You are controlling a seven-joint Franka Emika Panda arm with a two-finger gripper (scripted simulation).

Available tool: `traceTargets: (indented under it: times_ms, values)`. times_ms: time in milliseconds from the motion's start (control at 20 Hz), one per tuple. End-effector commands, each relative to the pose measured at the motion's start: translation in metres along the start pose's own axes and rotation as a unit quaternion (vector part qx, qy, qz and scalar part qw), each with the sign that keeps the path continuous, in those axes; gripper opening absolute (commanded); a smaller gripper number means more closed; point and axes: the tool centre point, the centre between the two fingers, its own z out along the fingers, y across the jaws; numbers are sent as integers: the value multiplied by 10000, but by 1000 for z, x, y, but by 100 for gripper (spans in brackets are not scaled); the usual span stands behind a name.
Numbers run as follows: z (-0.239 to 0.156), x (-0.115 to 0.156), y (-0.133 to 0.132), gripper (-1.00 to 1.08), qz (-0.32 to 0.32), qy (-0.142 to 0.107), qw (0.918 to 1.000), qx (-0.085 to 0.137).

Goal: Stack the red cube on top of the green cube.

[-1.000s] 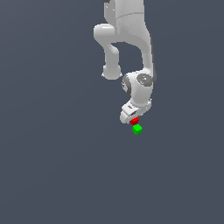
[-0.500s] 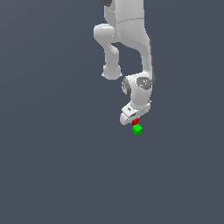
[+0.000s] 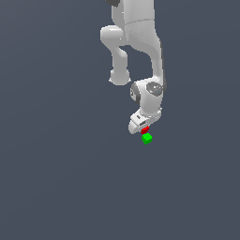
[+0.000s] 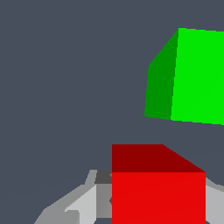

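The red cube (image 3: 145, 130) sits between the fingers of my white gripper (image 3: 144, 130), which is shut on it. In the wrist view the red cube (image 4: 157, 188) fills the space between the grey fingers (image 4: 74, 205). The green cube (image 3: 147, 138) lies on the grey floor just below and slightly to the exterior view's right of the red cube, close to it but apart. In the wrist view the green cube (image 4: 188, 76) shows large, beyond the red cube and off to one side.
The white arm (image 3: 140, 56) rises from the gripper to the top of the exterior view. The plain dark grey floor (image 3: 56, 164) surrounds the cubes; no other object shows.
The gripper with the red cube has shifted very slightly; the green cube has not moved.
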Motion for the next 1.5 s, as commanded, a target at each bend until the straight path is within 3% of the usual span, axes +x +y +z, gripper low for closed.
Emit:
traceTargets:
  times_ms: [0, 900, 1450]
  values:
    - [-3, 0, 0, -100, 0, 4, 10000, -2]
    - [-91, 0, -1, -100, -4, 4, 10000, 0]
    - [-97, 2, 1, -100, -1, 8, 10000, 0]
